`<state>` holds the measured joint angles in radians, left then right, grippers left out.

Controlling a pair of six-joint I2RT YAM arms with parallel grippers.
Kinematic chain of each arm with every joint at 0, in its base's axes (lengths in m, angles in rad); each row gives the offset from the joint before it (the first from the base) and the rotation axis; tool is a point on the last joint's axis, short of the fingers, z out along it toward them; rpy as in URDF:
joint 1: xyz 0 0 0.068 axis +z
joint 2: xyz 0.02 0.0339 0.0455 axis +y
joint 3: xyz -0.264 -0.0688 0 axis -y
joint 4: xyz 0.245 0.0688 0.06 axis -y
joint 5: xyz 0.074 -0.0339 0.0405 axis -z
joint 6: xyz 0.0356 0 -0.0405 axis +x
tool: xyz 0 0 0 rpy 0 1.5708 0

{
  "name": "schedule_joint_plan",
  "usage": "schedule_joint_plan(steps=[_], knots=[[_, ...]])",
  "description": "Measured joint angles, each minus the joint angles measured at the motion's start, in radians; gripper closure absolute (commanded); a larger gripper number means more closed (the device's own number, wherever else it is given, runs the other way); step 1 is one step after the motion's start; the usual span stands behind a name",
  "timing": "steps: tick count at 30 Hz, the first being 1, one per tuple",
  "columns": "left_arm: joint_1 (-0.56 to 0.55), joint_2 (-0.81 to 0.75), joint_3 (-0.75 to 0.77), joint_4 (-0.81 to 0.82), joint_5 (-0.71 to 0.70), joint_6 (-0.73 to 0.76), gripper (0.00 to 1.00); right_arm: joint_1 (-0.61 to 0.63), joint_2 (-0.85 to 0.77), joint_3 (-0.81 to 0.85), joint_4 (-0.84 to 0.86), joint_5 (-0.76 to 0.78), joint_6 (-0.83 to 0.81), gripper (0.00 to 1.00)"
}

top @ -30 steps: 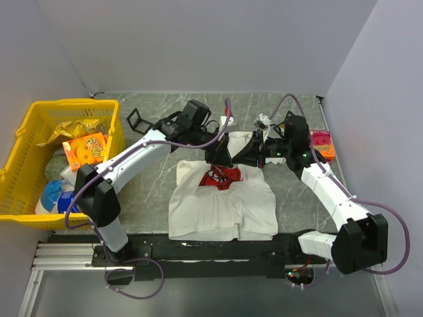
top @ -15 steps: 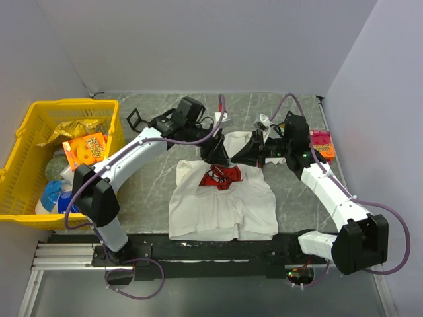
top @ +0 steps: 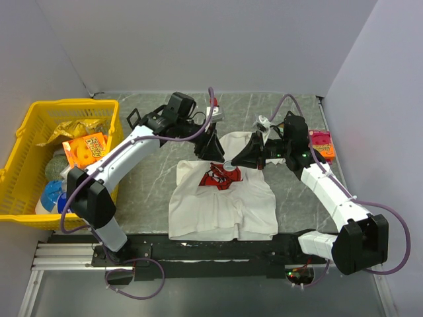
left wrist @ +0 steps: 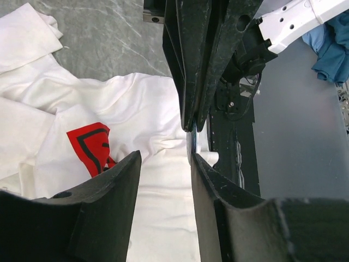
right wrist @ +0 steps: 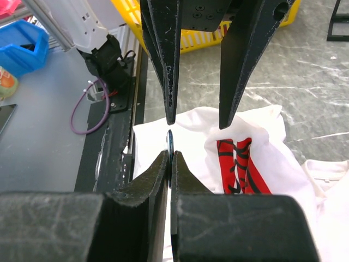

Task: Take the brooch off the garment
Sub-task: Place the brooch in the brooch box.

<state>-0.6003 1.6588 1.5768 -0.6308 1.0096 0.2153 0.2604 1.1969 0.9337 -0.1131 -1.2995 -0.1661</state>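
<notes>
White short-sleeved T-shirt with a red square print (top: pixel 221 205) lies on the grey marbled table (top: pixel 149 181). Its long axis runs near to far, hem toward the arm bases, collar end away from them, and the print is rumpled. Since a second ago the left gripper (top: pixel 213 153) has drawn back a little, still over the chest. Its fingers now stand well apart with nothing between them. The right arm has kept its place. The right gripper (top: pixel 236 162) is clenched on the thin silvery disc-shaped brooch (right wrist: pixel 169 141), which sits over the chest just beside the print. The wrist views show the disc only edge-on: its edge runs in line with the right fingers and its flat faces lie against their pads, so face and pin are hidden there. From the left wrist it shows as a mere sliver between the closed right fingers. From overhead it shows as a small round disc. We cannot tell whether it is still fastened to the cloth. The wrist views cut off most of the shirt.
</notes>
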Motion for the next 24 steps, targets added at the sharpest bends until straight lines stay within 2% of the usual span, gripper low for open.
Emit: schedule_joint_plan(steps=[3,8,10,12,14,17,21,24], knots=[[-0.006,0.0,0.0,0.0,-0.001,0.0,0.48,0.0,0.0,0.0,-0.001,-0.002,0.0,1.0],[-0.028,0.0,0.0,0.001,0.0,0.0,0.5,0.002,0.0,0.0,-0.001,-0.003,0.0,1.0],[-0.034,0.0,0.0,0.0,0.0,0.0,0.53,0.002,0.0,0.0,-0.002,-0.002,0.0,1.0],[-0.039,0.0,0.0,0.0,0.0,0.001,0.62,0.002,0.0,0.0,-0.003,-0.003,0.0,1.0],[-0.04,0.0,0.0,-0.001,0.0,0.002,0.66,0.002,0.0,0.0,-0.003,-0.002,0.0,1.0],[-0.042,0.0,0.0,-0.001,0.0,0.004,0.65,0.002,0.0,0.0,-0.003,-0.002,0.001,1.0],[-0.046,0.0,0.0,-0.002,0.0,0.007,0.57,0.002,0.0,0.0,-0.002,-0.002,0.0,1.0],[-0.051,0.001,0.0,-0.002,0.0,0.008,0.61,0.002,0.0,0.0,-0.003,-0.002,0.0,1.0]])
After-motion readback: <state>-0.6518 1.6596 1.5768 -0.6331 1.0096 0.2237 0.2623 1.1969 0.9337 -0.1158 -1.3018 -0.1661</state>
